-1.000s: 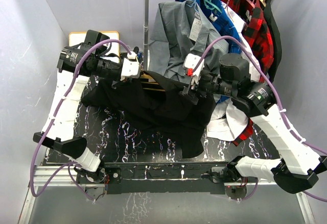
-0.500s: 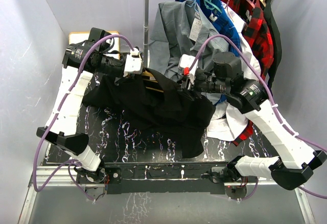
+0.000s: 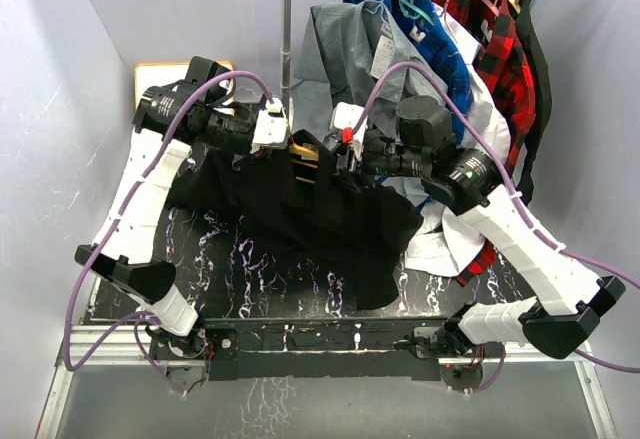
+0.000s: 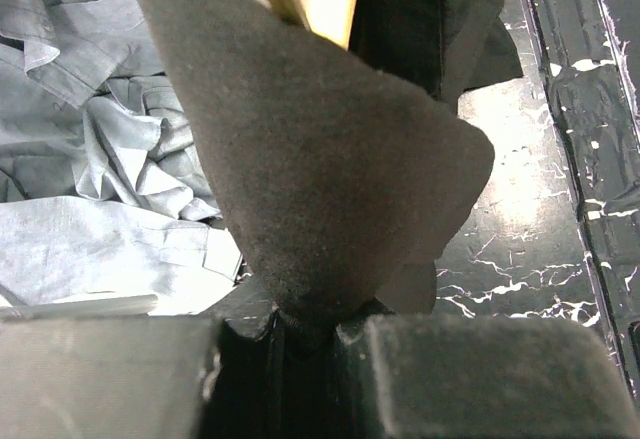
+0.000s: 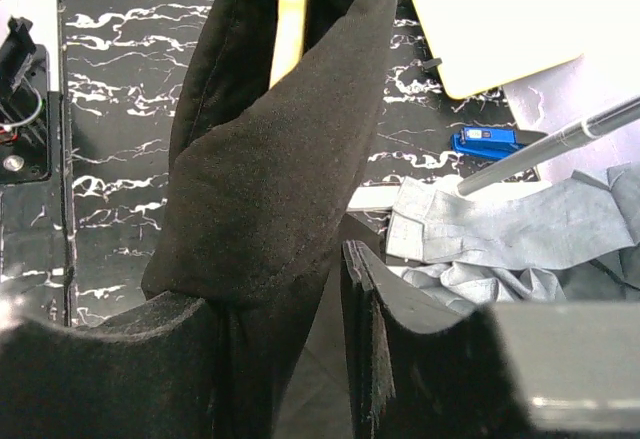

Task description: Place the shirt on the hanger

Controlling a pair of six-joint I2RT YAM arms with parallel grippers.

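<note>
Black shirt (image 3: 300,219) sprawls across the middle of the table (image 3: 250,289), its 12 o'clock edge lifted. The left gripper (image 3: 268,141) is clamped on fabric at 11 o'clock, the right gripper (image 3: 345,154) pinches it at 1 o'clock, and the yellow hanger (image 3: 303,151) pokes out between them.

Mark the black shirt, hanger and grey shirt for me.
black shirt (image 3: 320,224), top view, middle of draped body
hanger (image 5: 290,29), right wrist view, yellow bar between fabric folds
grey shirt (image 3: 340,69), top view, front panel below rail
</note>
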